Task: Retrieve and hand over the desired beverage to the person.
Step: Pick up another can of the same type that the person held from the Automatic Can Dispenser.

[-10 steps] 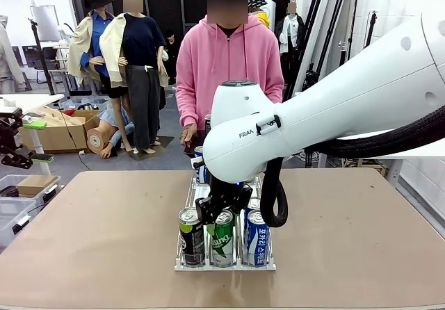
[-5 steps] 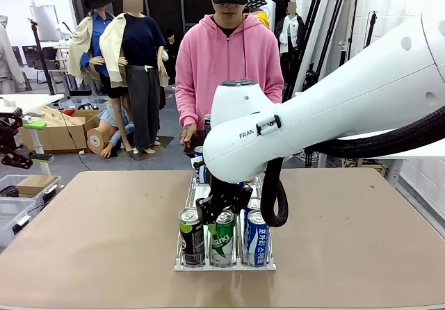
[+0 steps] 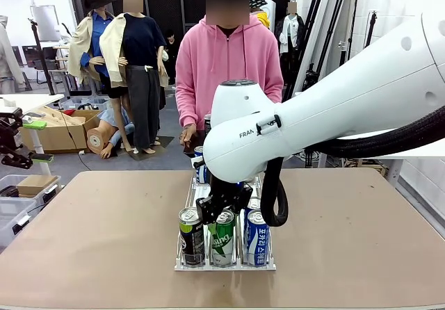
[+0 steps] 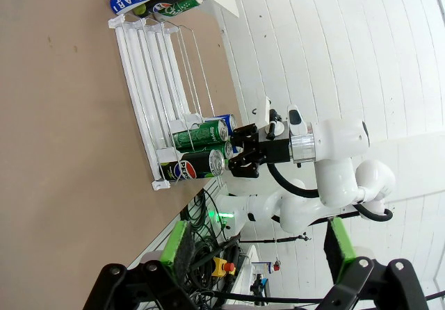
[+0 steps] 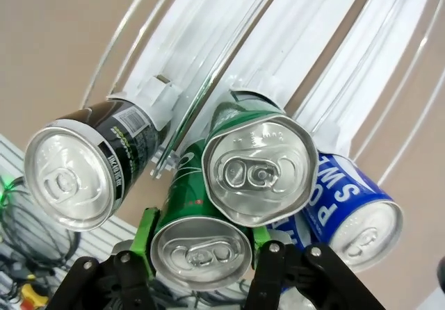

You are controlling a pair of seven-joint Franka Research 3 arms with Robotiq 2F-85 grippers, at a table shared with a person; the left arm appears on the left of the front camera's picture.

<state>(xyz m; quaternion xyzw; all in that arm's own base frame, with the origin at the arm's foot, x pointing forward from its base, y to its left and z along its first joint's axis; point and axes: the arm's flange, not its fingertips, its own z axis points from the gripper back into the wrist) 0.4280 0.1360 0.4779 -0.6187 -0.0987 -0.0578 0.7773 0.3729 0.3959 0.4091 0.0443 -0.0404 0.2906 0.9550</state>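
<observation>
At the near end of the wire rack (image 3: 186, 200) on the bench (image 3: 97, 240), the right claw (image 3: 217, 216) has closed its green pads round the top of a green can (image 3: 222, 239) in the middle lane, between a dark can (image 3: 190, 235) and a blue one (image 3: 256, 238). Gripping high probably lets it lift straight up past its neighbours. Beyond the rack stands the person (image 3: 228, 67), a hand (image 3: 188, 135) near the far cans, apparently waiting. Well off, the left claw (image 4: 254, 244) hangs wide open and empty.
</observation>
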